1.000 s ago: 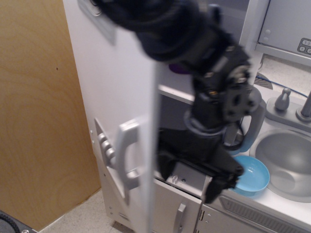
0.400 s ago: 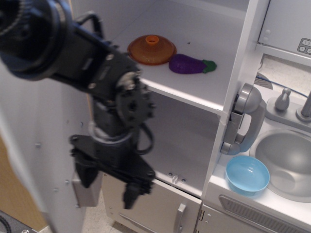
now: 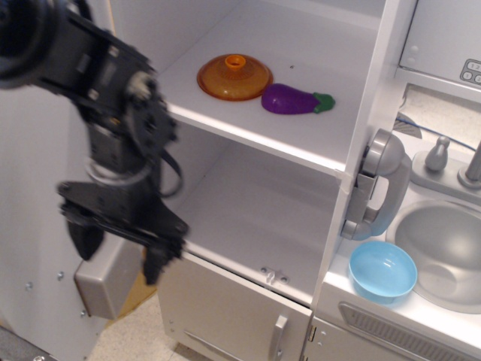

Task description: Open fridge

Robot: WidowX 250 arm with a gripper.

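Observation:
The fridge [image 3: 255,218] stands open, and its white shelves [image 3: 301,143] show. Its large door [image 3: 30,248] is swung far out to the left, inner face towards me, with a grey box [image 3: 109,286] on that face. The door's curved handle is hidden. My black gripper [image 3: 119,254] hangs at the left, in front of the door's inner face and just above the grey box. Its fingers [image 3: 154,267] are spread apart and hold nothing. An orange lid [image 3: 234,77] and a purple eggplant [image 3: 293,100] lie on the upper shelf.
The smaller lower door with a short handle [image 3: 279,337] is shut below the fridge. To the right are a grey-blue phone handset [image 3: 376,188], a blue bowl [image 3: 382,271], a sink [image 3: 447,248] with a faucet [image 3: 473,165], and the microwave [image 3: 447,37].
The large door has swung from nearly edge-on to wide open at the left. My arm has moved left with it, uncovering the shelves, the lid and the eggplant.

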